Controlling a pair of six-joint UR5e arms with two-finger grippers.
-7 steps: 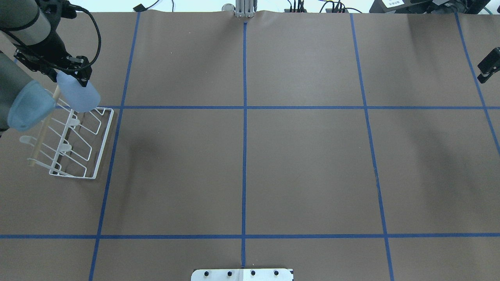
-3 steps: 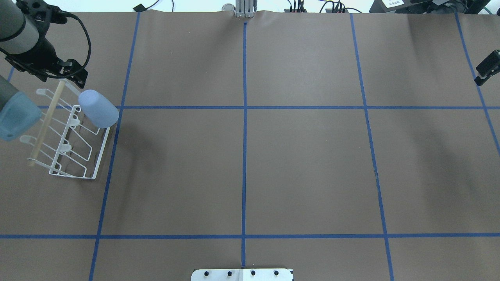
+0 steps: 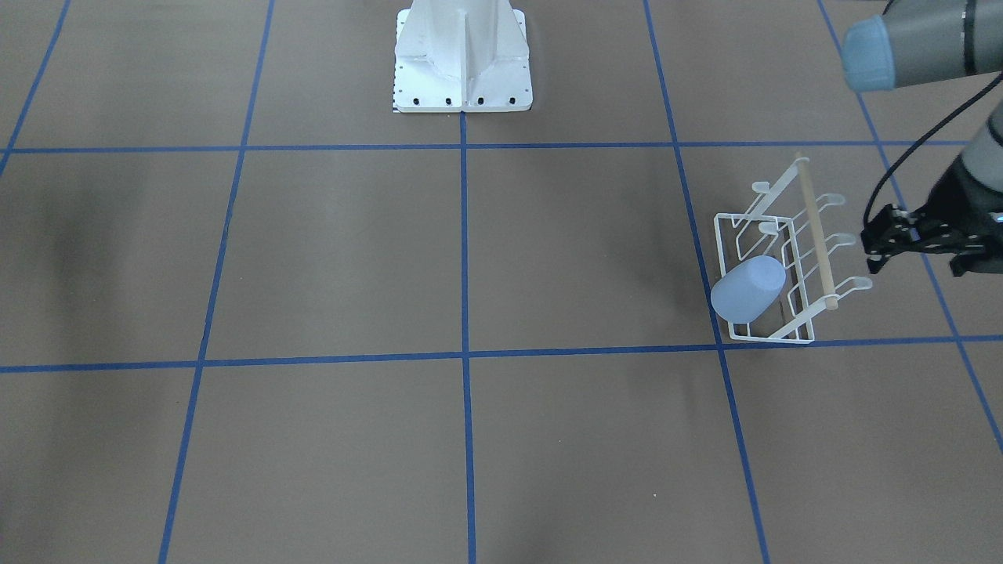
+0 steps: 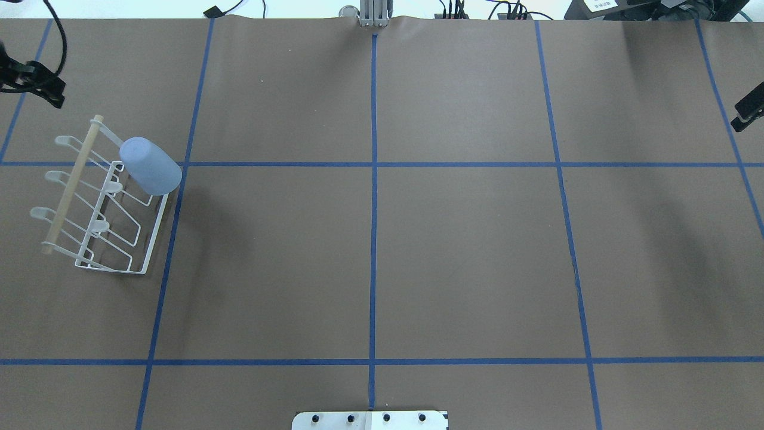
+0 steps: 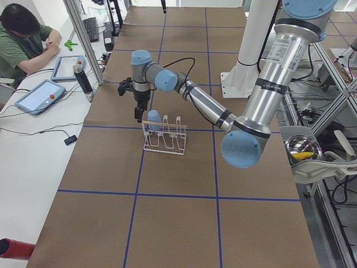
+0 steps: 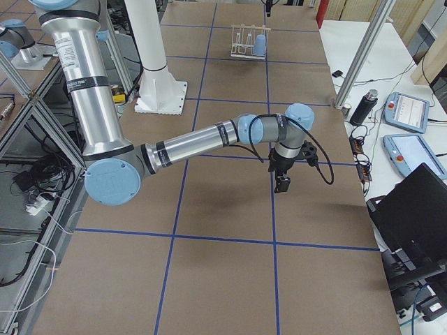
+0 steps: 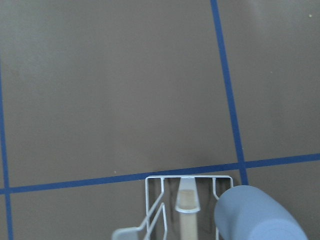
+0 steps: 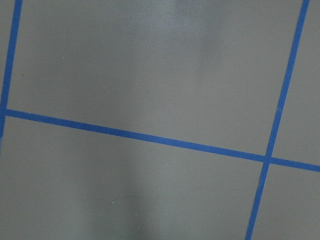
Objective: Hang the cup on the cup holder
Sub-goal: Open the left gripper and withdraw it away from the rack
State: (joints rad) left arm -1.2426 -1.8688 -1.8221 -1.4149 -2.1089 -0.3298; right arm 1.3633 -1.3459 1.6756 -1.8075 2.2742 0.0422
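Okay, front-facing view: cup (image 3: pixel 748 288) is sitting mouth-down and tilted over an end prong of the cup holder (image 3: pixel 772 338), at the rack end farthest from the robot. Left gripper (image 3: pixel 871 252) is hovering near the rack on the side away from the cup, touching neither, fingers spread, gripping nothing.

Overhead: cup is covering the far corner prong and leaning toward the middle. Left gripper is showing only at the frame's left edge, well apart from the cup. Right gripper (image 4: pixel 747 112) is poking in at the right edge, far from the rack; can't tell whether its fingers are spread or closed.

Left side view: near arm is reaching out to the rack, its gripper hanging just beside the cup end.

Right side view: near arm's gripper is pointing down over the table (image 6: pixel 230 279), with rack and cup far off at the other end.

Left wrist cam: rack end and cup are showing at the bottom edge.

Right wrist cam: only brown surface and blue tape lines (image 8: pixel 150 137) are showing.
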